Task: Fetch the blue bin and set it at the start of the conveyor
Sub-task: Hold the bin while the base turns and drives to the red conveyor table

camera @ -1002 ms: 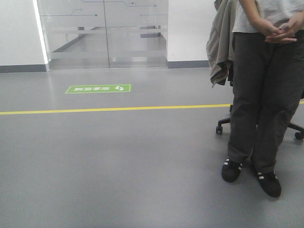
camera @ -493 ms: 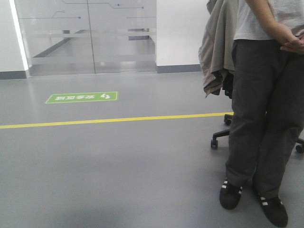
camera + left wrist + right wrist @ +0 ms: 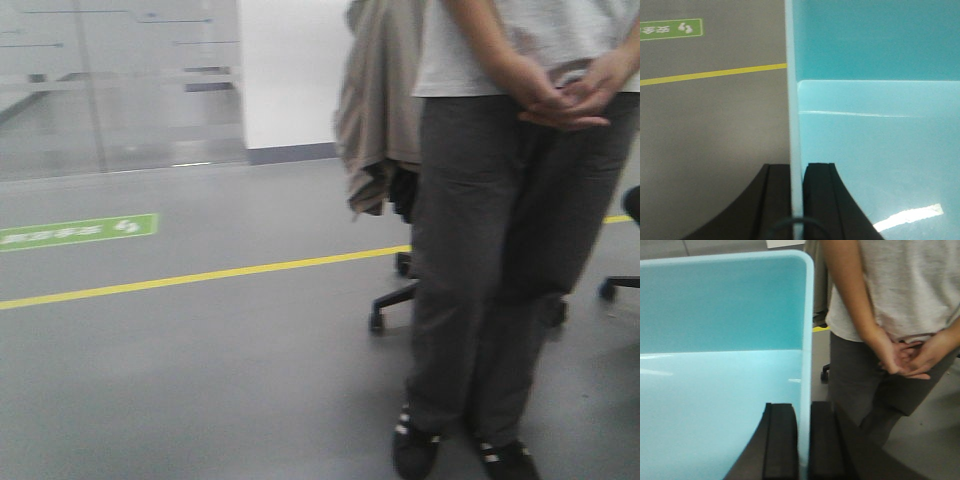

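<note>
My left gripper (image 3: 796, 200) pinches the left wall of the blue bin (image 3: 875, 140) and my right gripper (image 3: 802, 440) pinches the right wall. The bin hangs between my arms (neither nearer). The conveyor start is out of sight; a person (image 3: 500, 250) stands ahead.

We see: pale aqua blue bin (image 3: 875, 125), black left tool (image 3: 796, 172) and right tool (image 3: 803, 412), grey floor (image 3: 200, 380), yellow line (image 3: 200, 273), green sign (image 3: 75, 230), dark-grey trousers (image 3: 480, 250).
</note>
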You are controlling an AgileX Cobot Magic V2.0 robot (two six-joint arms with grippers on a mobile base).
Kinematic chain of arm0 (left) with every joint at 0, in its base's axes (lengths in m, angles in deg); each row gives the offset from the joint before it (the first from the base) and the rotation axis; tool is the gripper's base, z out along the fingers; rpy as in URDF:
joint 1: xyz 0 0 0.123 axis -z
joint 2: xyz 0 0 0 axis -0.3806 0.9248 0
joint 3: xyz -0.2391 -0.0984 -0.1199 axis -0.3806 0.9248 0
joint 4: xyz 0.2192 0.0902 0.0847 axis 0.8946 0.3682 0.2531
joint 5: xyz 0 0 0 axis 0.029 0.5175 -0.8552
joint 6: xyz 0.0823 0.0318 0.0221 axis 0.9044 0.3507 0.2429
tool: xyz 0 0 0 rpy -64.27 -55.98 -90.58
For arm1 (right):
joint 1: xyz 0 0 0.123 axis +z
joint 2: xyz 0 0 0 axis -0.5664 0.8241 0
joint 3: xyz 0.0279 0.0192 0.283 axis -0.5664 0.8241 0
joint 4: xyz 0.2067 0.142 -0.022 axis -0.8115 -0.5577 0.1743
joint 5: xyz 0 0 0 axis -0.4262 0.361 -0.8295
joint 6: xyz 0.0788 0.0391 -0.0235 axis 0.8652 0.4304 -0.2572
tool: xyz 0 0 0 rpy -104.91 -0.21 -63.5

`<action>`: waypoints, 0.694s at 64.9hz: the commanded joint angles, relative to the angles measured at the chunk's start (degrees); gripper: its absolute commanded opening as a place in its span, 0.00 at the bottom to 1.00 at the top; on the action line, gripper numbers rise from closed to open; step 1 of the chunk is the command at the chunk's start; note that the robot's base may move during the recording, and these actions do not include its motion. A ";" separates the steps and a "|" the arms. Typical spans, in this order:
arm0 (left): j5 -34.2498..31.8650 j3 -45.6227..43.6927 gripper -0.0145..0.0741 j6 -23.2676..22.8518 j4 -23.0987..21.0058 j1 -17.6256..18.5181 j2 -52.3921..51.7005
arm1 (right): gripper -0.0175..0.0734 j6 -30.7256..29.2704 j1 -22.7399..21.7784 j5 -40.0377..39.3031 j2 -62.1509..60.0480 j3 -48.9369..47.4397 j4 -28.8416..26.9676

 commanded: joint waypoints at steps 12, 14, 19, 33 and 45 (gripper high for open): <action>-2.55 -0.49 0.04 0.38 -0.17 0.50 -0.24 | 0.01 -0.22 0.16 -3.60 -0.55 -0.79 0.70; -2.55 -0.49 0.04 0.38 -0.17 0.50 -0.24 | 0.01 -0.22 0.16 -3.60 -0.55 -0.79 0.70; -2.55 -0.49 0.04 0.38 0.17 0.50 -0.24 | 0.01 -0.22 0.16 -3.60 -0.55 -0.79 0.70; -2.55 -0.49 0.04 0.38 0.58 0.50 -0.24 | 0.01 -0.22 0.16 -3.60 -0.55 -0.79 0.70; -2.55 -0.49 0.04 0.38 1.71 0.50 -0.24 | 0.01 -0.22 0.16 -3.60 -0.55 -0.79 0.70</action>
